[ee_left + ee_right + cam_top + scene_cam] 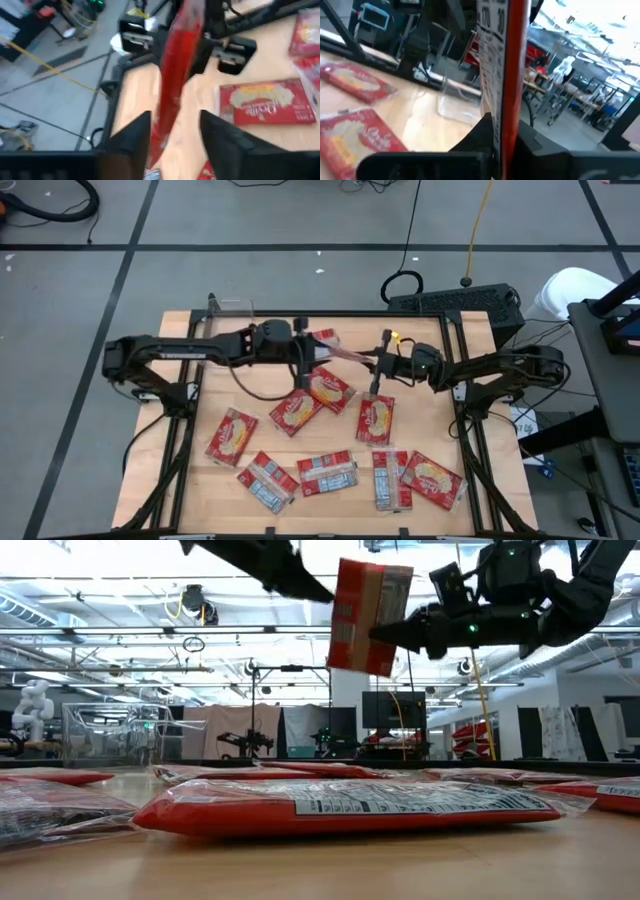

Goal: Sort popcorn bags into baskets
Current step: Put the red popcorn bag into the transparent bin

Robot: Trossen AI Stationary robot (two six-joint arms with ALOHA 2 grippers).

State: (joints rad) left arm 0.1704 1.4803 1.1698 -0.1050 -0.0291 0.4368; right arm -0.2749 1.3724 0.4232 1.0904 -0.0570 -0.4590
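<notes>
Hanging in mid-air above the table (180, 480), a red popcorn bag (368, 615) is clamped edge-on in the right gripper (385, 363). The left gripper (303, 352) sits at the bag's other end, fingers (227, 145) spread apart around it. Other packets (325, 475) lie flat on the wood, and the clear basket (232, 308) stands at the far-left corner.

Seen from above, the wooden table (170, 430) carries red popcorn bags scattered over its near and far halves. The left gripper (303, 352) reaches in from the left and the right gripper (384, 362) from the right; between them a raised popcorn bag (345, 354) spans the gap, its ends meeting both grippers. The right fingers are clamped on it, while the left fingers are opening. A clear plastic basket (228, 307) sits at the far left edge of the table, well apart from the bags. A bag with a popcorn picture (231, 436) lies on the near left, and one with a label panel (328, 474) lies near the front edge. A black case (455, 302) lies beyond the far right corner.
</notes>
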